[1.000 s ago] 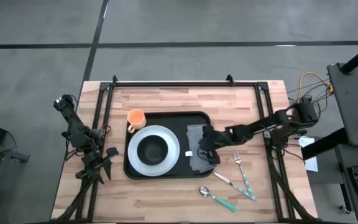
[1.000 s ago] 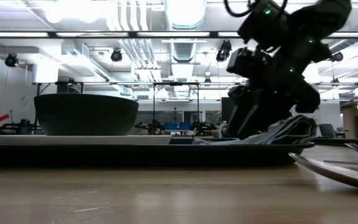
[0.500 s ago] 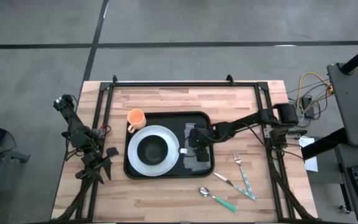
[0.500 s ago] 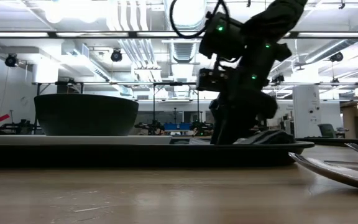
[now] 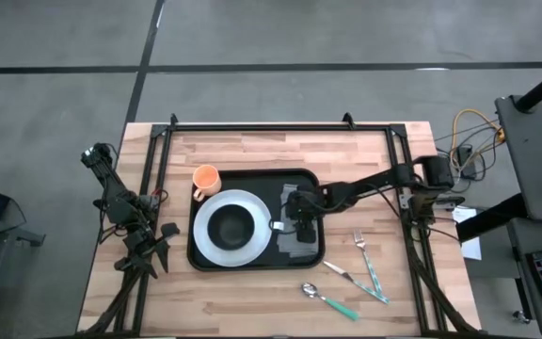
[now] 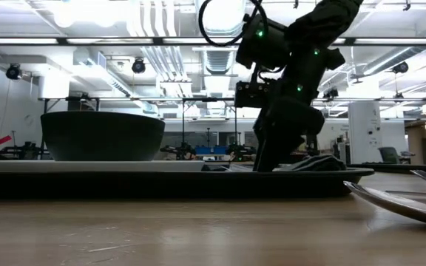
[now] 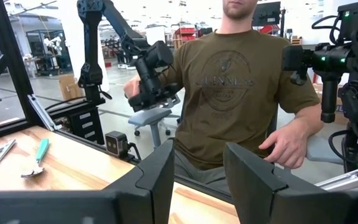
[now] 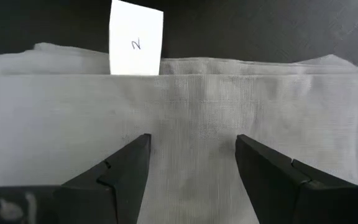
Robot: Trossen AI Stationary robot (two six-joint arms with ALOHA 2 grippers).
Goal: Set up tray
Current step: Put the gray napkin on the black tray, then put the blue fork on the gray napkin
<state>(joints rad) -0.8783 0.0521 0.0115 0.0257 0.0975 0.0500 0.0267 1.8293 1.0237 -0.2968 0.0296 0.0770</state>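
Right gripper (image 5: pixel 299 213), fingers now spread and holding nothing, is hovering over the grey napkin (image 5: pixel 298 229) lying flat on the tray (image 5: pixel 252 176) at table centre; cutlery placement likely remaining.

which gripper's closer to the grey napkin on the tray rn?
Right. The right gripper is directly over the grey napkin on the tray, fingers open just above the cloth. The left gripper waits off the tray's left side, beyond the white plate.
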